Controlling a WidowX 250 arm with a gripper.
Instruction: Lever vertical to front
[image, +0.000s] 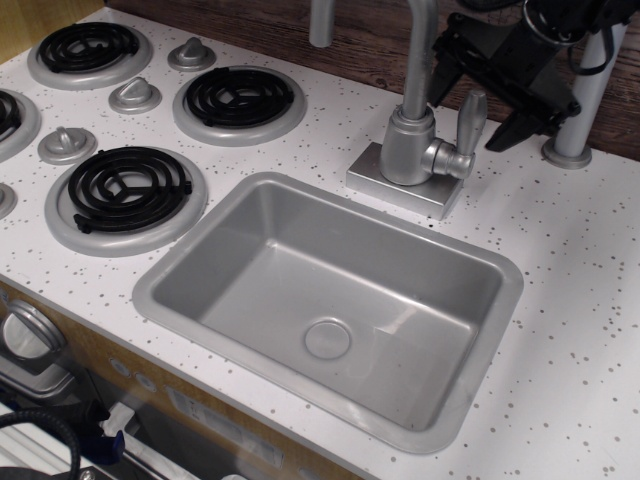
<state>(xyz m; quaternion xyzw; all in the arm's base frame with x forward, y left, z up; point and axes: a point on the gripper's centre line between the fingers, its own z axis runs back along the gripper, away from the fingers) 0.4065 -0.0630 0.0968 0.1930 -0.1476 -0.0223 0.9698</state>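
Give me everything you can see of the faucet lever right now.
The small matte silver-grey paddle-shaped faucet lever stands upright, rounded tip up, leaning slightly. A short round stub at its base joins it to the right side of the faucet's cylindrical grey body, behind the grey sink. It looks like plastic or painted metal. Nothing touches it; the black gripper sits behind and to its right, apart.

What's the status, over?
Hand open, empty, up behind faucet. Lever upright, untouched. Nothing blocking its front.
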